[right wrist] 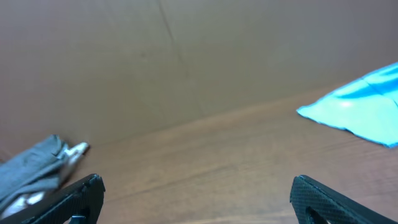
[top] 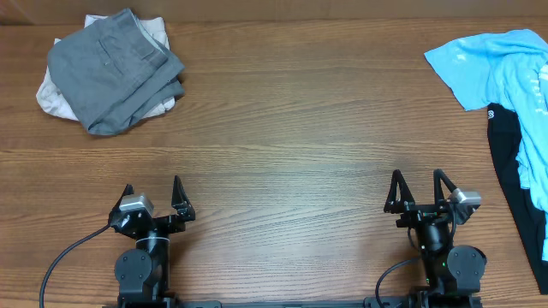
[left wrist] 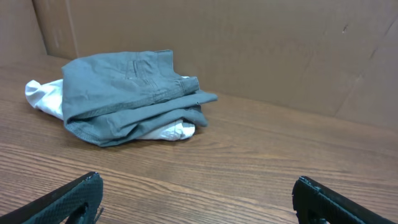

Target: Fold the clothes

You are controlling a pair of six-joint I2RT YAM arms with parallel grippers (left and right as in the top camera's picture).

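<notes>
Wooden table (top: 282, 128) — grey shorts (top: 113, 70) far ahead of left fingers (top: 177, 190).

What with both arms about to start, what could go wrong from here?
1. The grey shorts lie on a pale garment; the left gripper might pinch both layers.
2. The blue shirt overlaps the black garment; the right gripper pulling one may drag the other.
3. The grey heap sits in the far left corner, possibly a long reach.
</notes>
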